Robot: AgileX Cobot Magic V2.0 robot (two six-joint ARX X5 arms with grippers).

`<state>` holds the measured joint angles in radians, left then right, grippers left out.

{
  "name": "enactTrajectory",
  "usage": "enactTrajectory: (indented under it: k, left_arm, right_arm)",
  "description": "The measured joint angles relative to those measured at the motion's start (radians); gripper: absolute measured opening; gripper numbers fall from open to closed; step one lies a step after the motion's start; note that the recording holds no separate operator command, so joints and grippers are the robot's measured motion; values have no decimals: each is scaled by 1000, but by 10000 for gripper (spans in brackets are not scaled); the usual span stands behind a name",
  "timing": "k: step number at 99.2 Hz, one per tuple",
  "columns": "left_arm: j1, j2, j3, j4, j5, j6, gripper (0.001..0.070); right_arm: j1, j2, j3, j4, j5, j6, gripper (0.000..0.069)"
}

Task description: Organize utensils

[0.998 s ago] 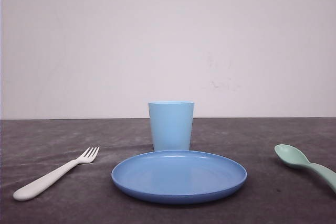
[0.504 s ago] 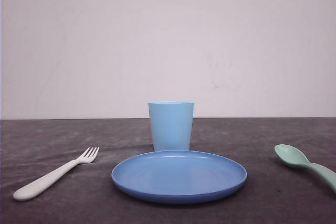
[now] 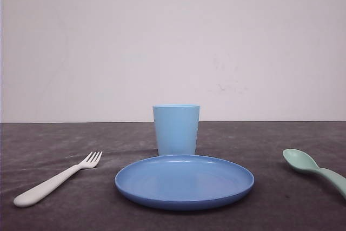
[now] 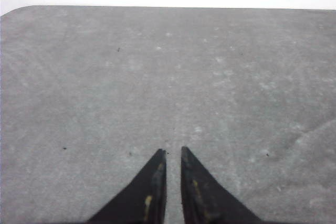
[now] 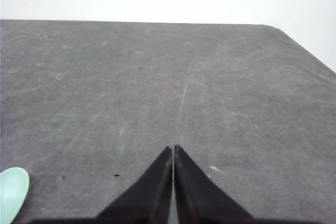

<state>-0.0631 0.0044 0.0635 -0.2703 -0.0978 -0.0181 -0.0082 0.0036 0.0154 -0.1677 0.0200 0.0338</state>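
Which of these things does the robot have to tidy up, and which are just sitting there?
To tidy:
white fork, lying left of the plate
mint-green spoon, lying right of the plate

Just sitting there:
light blue cup, upright behind the plate
round blue plate, nothing on it

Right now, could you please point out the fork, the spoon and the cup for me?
fork (image 3: pixel 54 181), front view, on the middle of its white handle.
spoon (image 3: pixel 300 160), front view, on its mint-green bowl.
cup (image 3: pixel 176 130), front view, on the middle of its light blue wall.
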Motion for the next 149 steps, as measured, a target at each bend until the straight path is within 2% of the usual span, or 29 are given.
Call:
enactTrajectory:
  k: [10,20,44,55,76,94,110,130,144,149]
  left_arm:
    - [0,0,0,1,0,0,25]
    - [0,0,-4,16,0,-13,25]
    - [0,0,-12,42,0,-175,25]
    - [0,0,-13,54,1,-212,25]
    - [0,0,-10,31,44,-310,25]
    - [0,68,94,-25,79,-367,25]
    - [0,245,321,-59,141,-357,25]
    - [0,538,621,-225,174,-254,25]
    - [-1,653,679,-247,176,-206,29]
    - [-4,675,678,-267,178,-202,67]
  right_arm:
    - [0,0,0,3,-2,3,4]
    - [0,0,0,8,-13,55,4]
    - [0,0,0,-2,-46,254,4]
    - [0,0,0,0,-48,290,4]
    - [0,0,8,-21,-64,407,4]
    - [0,69,142,-71,-87,453,4]
    - [0,248,355,-108,-121,408,4]
    - [0,517,646,-283,-158,266,4]
    - [4,637,743,-393,-187,183,8]
    - [11,663,750,-409,-196,171,58]
